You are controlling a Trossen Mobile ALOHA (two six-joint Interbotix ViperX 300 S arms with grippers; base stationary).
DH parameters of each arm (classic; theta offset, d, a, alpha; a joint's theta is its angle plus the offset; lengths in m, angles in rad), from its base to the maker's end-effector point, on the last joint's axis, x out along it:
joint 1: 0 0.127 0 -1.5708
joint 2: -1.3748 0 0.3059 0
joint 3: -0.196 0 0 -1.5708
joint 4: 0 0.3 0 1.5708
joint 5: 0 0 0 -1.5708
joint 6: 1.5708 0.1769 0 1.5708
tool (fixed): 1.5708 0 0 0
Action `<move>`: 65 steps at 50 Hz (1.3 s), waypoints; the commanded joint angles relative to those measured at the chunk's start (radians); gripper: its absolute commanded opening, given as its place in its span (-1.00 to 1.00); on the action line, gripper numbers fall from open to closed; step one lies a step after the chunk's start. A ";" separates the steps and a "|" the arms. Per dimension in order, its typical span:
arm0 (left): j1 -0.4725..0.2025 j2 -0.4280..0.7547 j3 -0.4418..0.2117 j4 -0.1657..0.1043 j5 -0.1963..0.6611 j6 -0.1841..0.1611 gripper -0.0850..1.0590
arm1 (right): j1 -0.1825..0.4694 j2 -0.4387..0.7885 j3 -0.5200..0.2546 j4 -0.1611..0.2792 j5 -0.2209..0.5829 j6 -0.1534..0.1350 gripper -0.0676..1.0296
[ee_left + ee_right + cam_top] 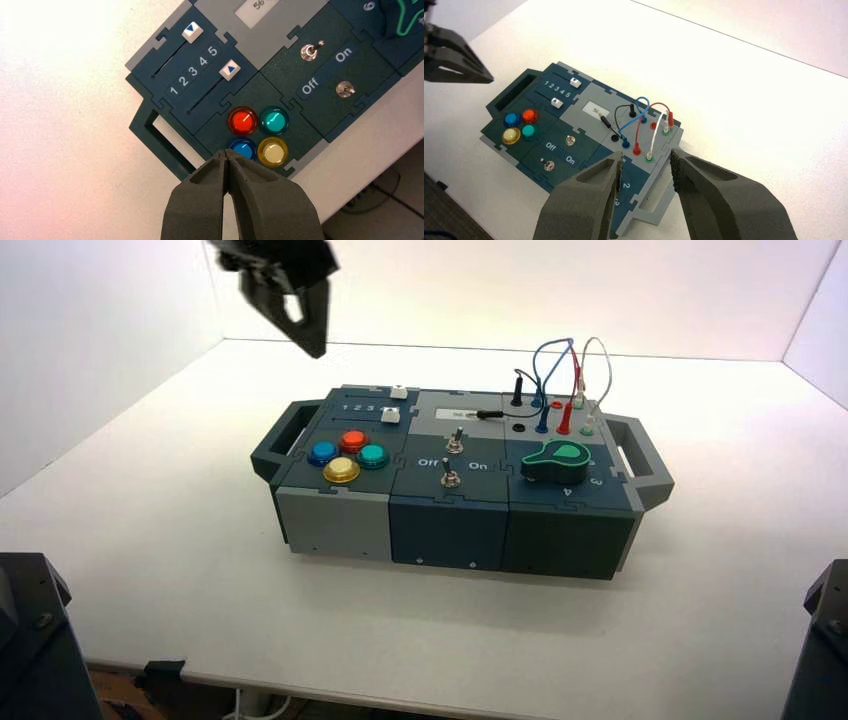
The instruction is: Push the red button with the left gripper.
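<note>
Left claw (310,335) is hanging up in the air above the worktop (150,540), off at about 11 o'clock from the box (455,490) in the high view, well apart from it and not touching anything. Its own wrist cam shows it (227,156) clenched, the two fingertips (212,167) pressed together with nothing between them.

The red button (353,440) sits on the left end of the box top in a little diamond of four domes: red at 12 o'clock, teal button (373,455) at 3, yellow button (341,470) at 6, blue button (322,452) at 9. In the left wrist shot the red one (243,121) is clear of the claw, with the tips closer to the blue one (242,149).

Behind the buttons are two sliders (210,52) with white caps, with 1 2 3 4 5 printed between them. The middle panel has two toggle switches (452,460) with Off and On lettering. The green knob (555,462) is on the right end, with the coloured wires (560,380) plugged in behind it.

Right claw (646,172) is released, fingers spread apart, hovering off to the side of the box and holding nothing.
</note>
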 commanded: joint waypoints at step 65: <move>-0.072 0.319 -0.138 -0.008 0.057 0.017 -0.91 | 0.000 0.008 -0.014 0.003 -0.011 0.002 0.07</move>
